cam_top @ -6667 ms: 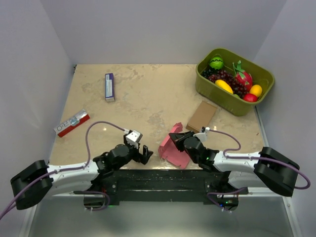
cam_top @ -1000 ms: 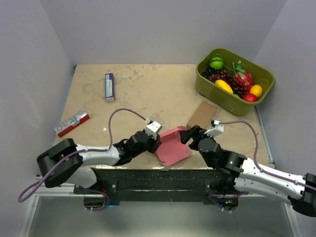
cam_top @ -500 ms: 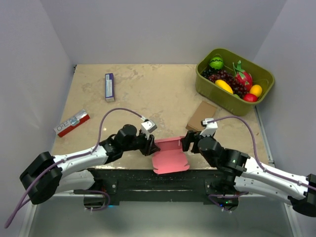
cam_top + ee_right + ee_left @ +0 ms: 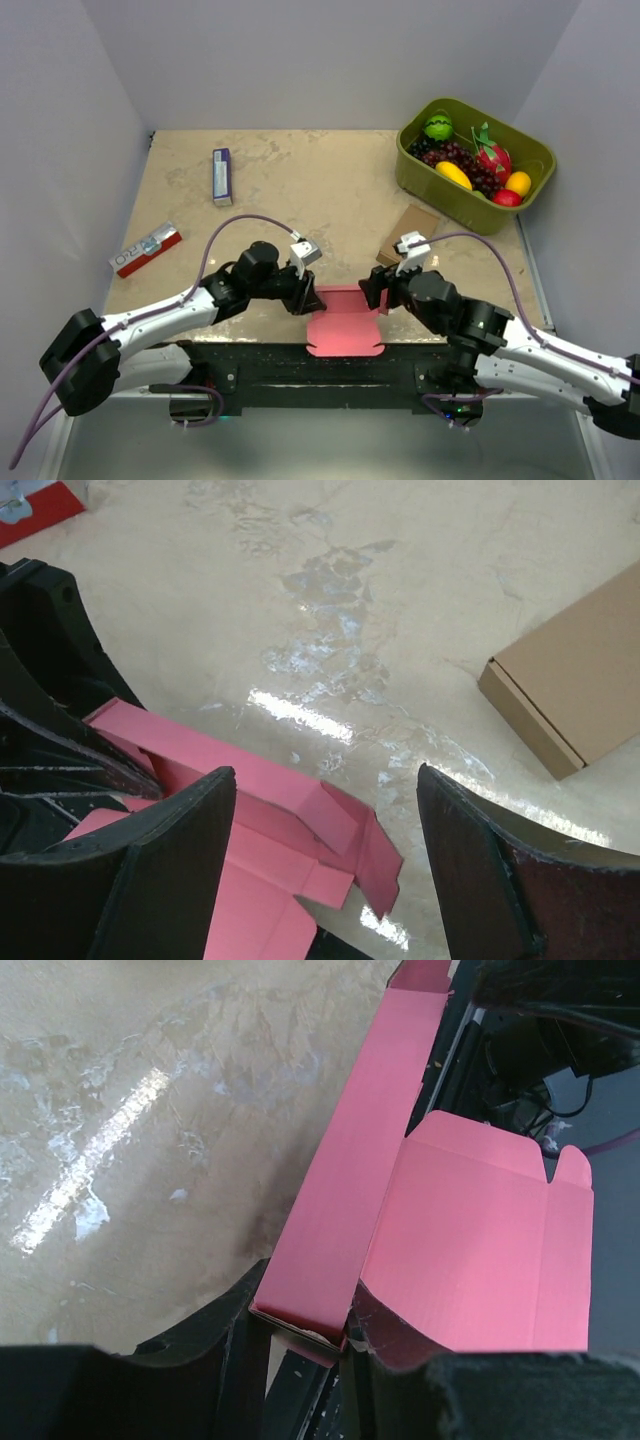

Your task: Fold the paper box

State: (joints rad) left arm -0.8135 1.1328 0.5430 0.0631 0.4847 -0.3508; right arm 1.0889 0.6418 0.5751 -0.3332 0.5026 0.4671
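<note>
Pinching upturned side wall of paper box (image 4: pixel 345 322) w/ left gripper (image 4: pixel 312 297) at near edge of table (image 4: pixel 300 200), right gripper (image 4: pixel 372 296) jaws apart just over its other end; thin light card, prob. floppy & crease-prone, so grab near fold lines.

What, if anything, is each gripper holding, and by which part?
The left gripper grips the thin pink card paper box by one end of its folded-up edge strip. The right gripper, open, holds nothing.
</note>
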